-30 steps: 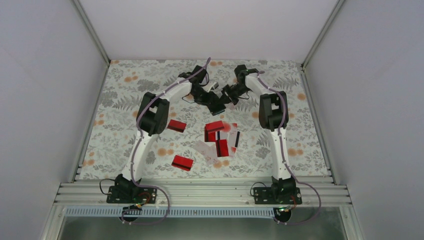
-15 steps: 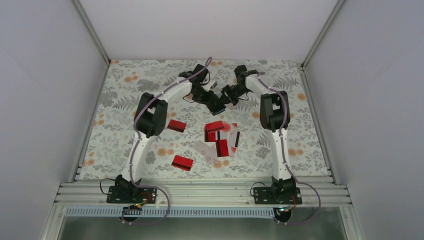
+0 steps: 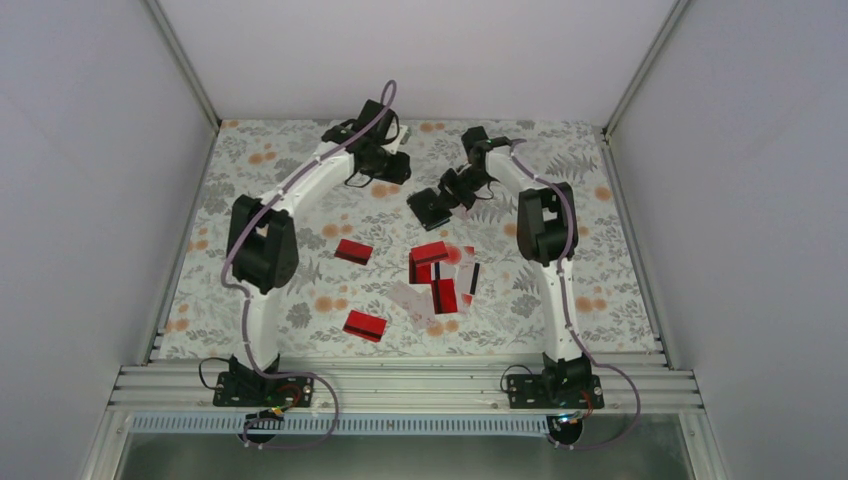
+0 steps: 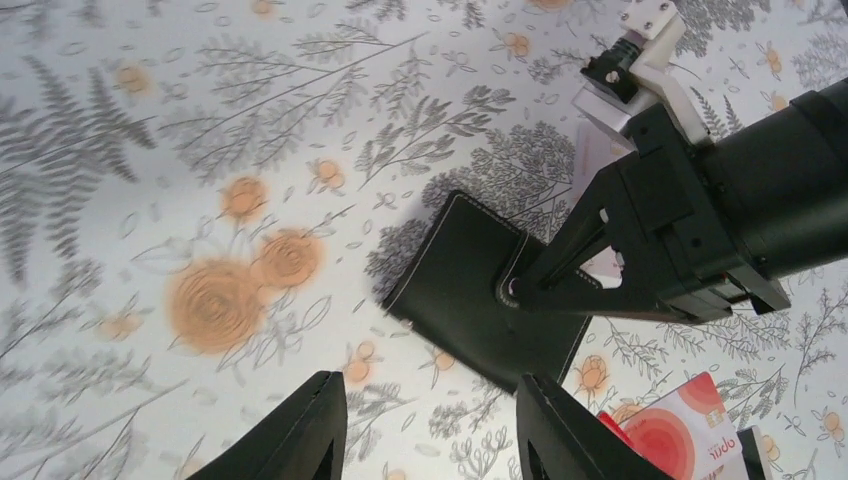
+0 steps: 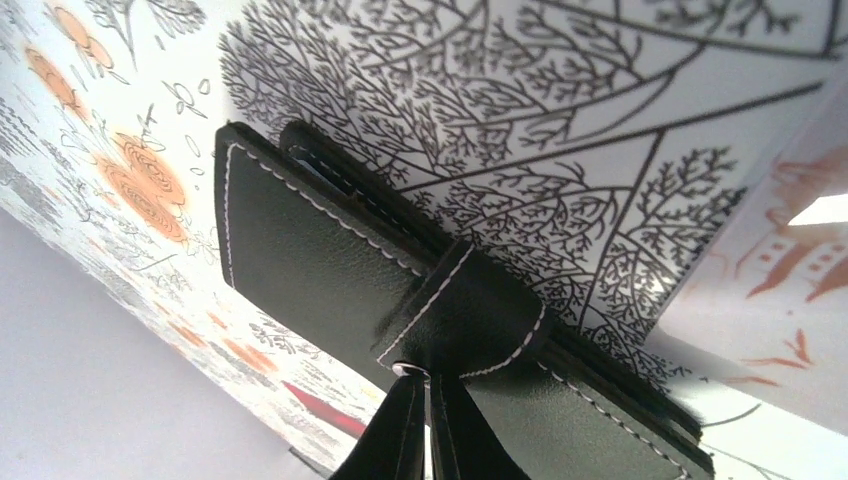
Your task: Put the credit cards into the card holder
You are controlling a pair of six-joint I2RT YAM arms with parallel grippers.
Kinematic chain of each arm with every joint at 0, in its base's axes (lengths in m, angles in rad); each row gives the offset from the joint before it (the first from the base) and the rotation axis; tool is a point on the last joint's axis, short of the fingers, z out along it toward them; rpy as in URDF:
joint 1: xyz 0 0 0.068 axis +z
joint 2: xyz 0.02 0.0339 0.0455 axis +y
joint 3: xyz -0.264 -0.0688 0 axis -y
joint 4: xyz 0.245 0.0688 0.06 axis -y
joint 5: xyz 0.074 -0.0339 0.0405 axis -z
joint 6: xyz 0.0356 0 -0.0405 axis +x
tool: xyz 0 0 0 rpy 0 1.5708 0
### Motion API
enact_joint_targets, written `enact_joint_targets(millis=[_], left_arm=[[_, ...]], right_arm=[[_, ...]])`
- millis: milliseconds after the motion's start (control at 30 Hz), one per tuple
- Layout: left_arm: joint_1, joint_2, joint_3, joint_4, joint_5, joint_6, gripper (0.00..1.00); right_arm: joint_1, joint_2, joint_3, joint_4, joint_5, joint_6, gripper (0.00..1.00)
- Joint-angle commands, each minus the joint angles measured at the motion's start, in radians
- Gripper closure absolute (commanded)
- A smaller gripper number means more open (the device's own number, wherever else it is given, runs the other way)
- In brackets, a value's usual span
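- One red card (image 3: 364, 325) is lying alone on the flowery worktop (image 3: 600, 270), nearest the front edge.
- Most of the credit cards (image 3: 440, 275) are lying in a messy pile in the middle. Some are showing red, some are showing pale with a red dot, and some are showing a black stripe.
- Another red card (image 3: 353, 251) is lying by itself, a little to the left of the pile.
- Behind the pile, the black card holder (image 3: 430, 208) is staying folded shut. I cannot tell if it is touching the worktop.
- The right hand (image 5: 425, 395) is pinching the little strap (image 5: 470, 320) on the card holder, with its fingers pressing tight together on it.
- Farthest back, the left hand (image 4: 428, 395) is hanging over the worktop with its fingers spread apart. It is holding nothing and is not touching the card holder.
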Motion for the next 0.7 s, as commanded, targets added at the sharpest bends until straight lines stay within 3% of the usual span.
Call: enact_joint_targets(millis=[0, 200, 433, 533, 667], left_arm=[[0.003, -0.123, -0.072, 0.045, -0.115, -0.015, 0.53], [0.005, -0.249, -0.141, 0.076, -0.227, -0.003, 0.41], [0.006, -0.396, -0.232, 0.128, -0.313, 0.011, 0.16], [0.006, -0.473, -0.288, 0.166, -0.380, 0.021, 0.07], [0.011, -0.608, -0.391, 0.241, -0.499, 0.067, 0.00]], right_arm=[[0.000, 0.009, 0.006, -0.001, 0.184, -0.108, 0.96], [0.007, -0.135, 0.027, -0.023, 0.204, -0.265, 0.90], [0.012, -0.375, -0.052, 0.025, 0.170, -0.429, 0.67], [0.013, -0.517, -0.150, 0.101, 0.253, -0.497, 0.61], [0.012, -0.748, -0.346, 0.264, 0.446, -0.568, 0.39]])
